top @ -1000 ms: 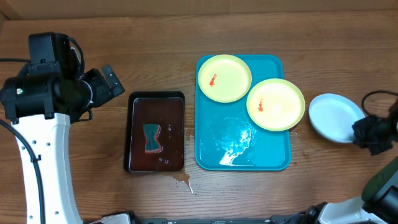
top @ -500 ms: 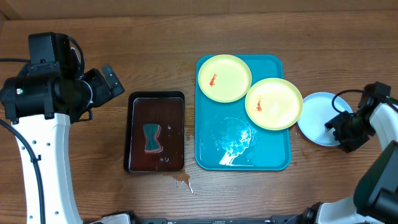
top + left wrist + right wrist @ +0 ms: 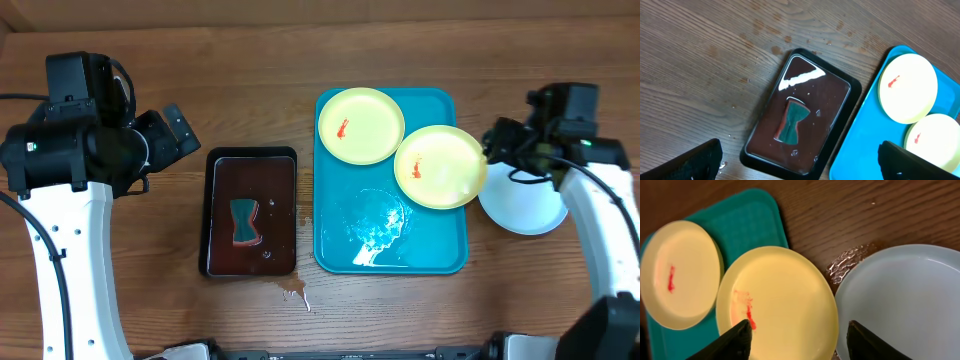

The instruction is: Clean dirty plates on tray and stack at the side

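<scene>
Now the turquoise tray, long axis front to back, holds two red-smeared yellow plates; the blue-white plate sits just right of it. Left gripper and right gripper both gape, empty.

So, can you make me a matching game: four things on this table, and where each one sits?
1 sponge
2 blue-white plate
3 far yellow plate
4 near yellow plate

A overhanging the right edge of the turquoise tray
B on the bare table, right of that tray
C in the dark tray
D wholly on the turquoise tray, far left corner

Pairs: 1-C, 2-B, 3-D, 4-A
</scene>
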